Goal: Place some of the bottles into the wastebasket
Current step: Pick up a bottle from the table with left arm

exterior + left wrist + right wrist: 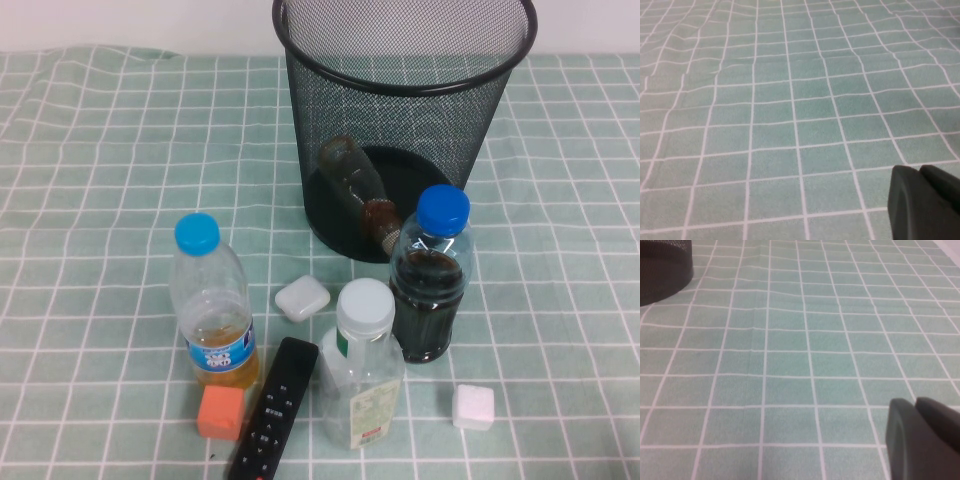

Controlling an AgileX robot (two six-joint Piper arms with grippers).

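The black wire-mesh wastebasket [400, 85] stands at the back middle of the table. A brownish clear bottle [355, 185] lies tilted inside it. The white-capped bottle with a green neck ring [362, 370] stands upright at the front, in front of the basket. Neither arm shows in the high view. My left gripper [920, 171] is shut and empty over bare green checked cloth. My right gripper [916, 404] is also shut and empty over the cloth, with the wastebasket's base [660, 270] far off at the corner of its view.
A blue-capped bottle with yellow liquid [212, 305] and a blue-capped bottle with dark liquid [430, 275] stand near the front. A white case [302, 298], a black remote [273, 410], an orange cube [220, 412] and a white cube [473, 407] lie around them.
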